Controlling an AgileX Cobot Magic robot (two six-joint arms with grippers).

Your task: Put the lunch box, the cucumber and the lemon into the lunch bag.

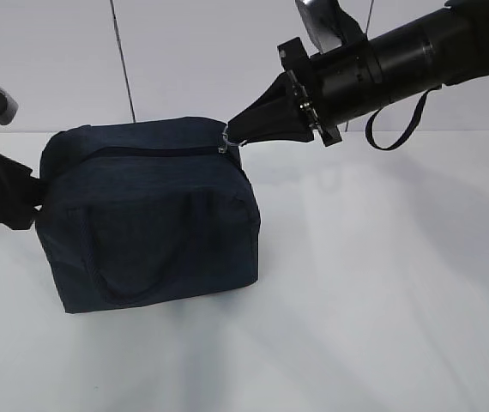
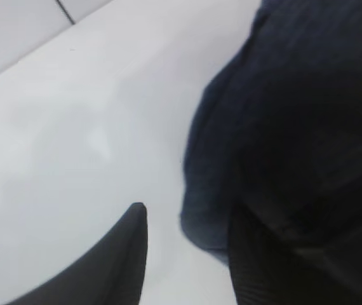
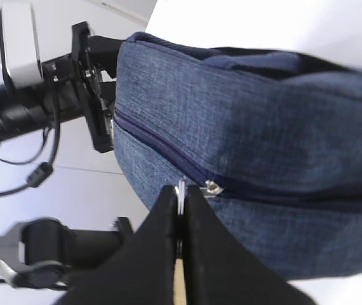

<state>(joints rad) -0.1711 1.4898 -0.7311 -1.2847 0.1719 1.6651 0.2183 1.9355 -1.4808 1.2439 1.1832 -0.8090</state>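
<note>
While the lunch bag stood zipped on the white table, the right gripper sat at its upper right corner, jaws pinched tight on the metal ring pull at the zipper's end. At the bag's opposite end, the left gripper had its fingers parted, one finger over bare table, the other against the fabric; nothing was gripped.
</note>
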